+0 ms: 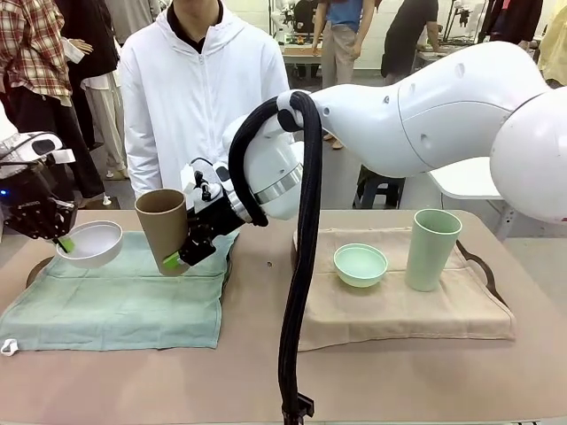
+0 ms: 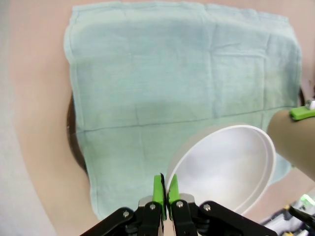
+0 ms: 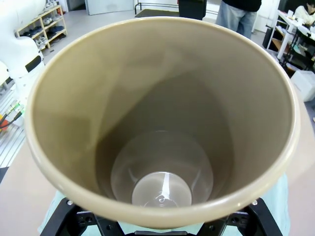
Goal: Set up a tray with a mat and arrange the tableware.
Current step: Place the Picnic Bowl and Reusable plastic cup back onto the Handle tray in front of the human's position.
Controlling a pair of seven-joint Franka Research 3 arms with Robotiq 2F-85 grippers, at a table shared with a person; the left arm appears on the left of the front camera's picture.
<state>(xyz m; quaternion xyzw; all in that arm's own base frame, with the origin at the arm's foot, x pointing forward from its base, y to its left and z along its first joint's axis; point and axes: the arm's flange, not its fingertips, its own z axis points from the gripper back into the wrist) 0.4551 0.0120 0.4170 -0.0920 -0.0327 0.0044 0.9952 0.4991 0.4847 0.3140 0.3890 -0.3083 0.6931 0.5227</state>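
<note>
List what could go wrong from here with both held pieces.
1. The left gripper pinches only the thin rim of the small white bowl, which hangs tilted above the green mat; it might slip or swing.
2. The right gripper holds the tan-brown cup close beside that bowl, so the two may knock when set down.

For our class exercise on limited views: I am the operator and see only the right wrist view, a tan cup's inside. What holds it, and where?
Observer: The right pincer holds the tan-brown cup above the green mat.
Operator: And the other arm?
Observer: The left pincer is shut on the white bowl by its rim.
Operator: Anything already placed?
Observer: A mint-green bowl and mint-green cup stand on the beige mat.
</note>
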